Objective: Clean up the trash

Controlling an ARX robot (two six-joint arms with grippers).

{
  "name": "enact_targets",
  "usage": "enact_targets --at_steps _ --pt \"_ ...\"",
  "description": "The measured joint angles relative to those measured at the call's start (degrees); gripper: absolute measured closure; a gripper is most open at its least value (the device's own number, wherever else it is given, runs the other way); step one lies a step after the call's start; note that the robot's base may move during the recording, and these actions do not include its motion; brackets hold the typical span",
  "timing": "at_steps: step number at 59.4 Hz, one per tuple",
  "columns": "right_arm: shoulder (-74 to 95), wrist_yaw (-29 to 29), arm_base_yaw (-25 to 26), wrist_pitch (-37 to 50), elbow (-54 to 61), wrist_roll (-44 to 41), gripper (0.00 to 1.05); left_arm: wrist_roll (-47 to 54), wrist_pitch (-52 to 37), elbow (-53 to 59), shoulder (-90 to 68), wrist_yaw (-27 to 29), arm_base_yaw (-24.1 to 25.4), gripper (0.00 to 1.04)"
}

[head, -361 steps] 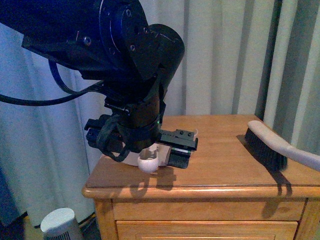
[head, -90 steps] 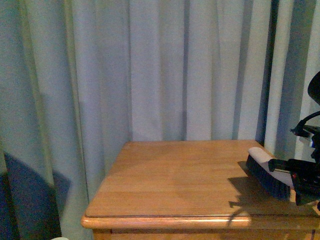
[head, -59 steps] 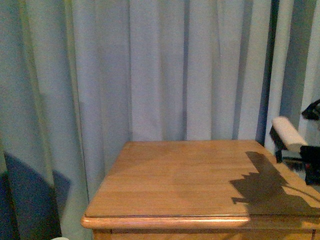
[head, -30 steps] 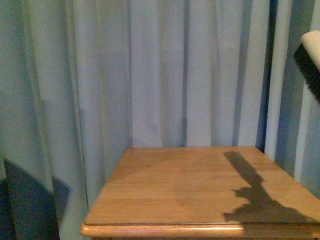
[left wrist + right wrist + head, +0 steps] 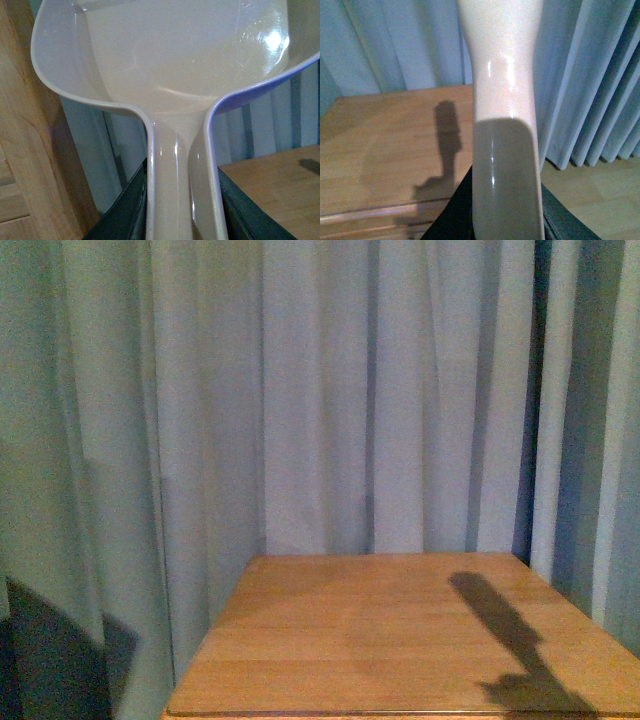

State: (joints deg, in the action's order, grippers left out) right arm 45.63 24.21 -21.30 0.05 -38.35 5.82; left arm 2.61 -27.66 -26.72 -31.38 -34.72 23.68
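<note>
Where pleated curtains (image 5: 300, 390) are seen behind the wooden tabletop (image 5: 380, 640), the glossy beige dustpan (image 5: 175, 60) is clamped by the left gripper (image 5: 182, 210). A rounded cream handle (image 5: 502, 75) is clenched by the right gripper (image 5: 506, 215).

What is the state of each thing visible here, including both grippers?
dustpan: held by its handle, lifted; the part in view holds no trash.
brush: held by its handle, off the table; bristles not in view.
left gripper: shut on the dustpan handle.
right gripper: shut on the brush handle.
table: only a shadow shows on its top.
curtain: drawn closed.
trash: not in view.
</note>
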Motion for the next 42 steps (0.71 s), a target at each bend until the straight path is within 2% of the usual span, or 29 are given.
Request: enact_targets --at_steps 10,42 --pt "-1.3 4.2 -3.4 3.0 0.2 -3.6 0.86 0.0 0.0 0.0 0.0 0.0 0.0 0.77" --pt "-1.7 5.1 -3.7 3.2 0.5 -5.3 0.86 0.0 0.0 0.1 0.2 -0.1 0.0 0.77"
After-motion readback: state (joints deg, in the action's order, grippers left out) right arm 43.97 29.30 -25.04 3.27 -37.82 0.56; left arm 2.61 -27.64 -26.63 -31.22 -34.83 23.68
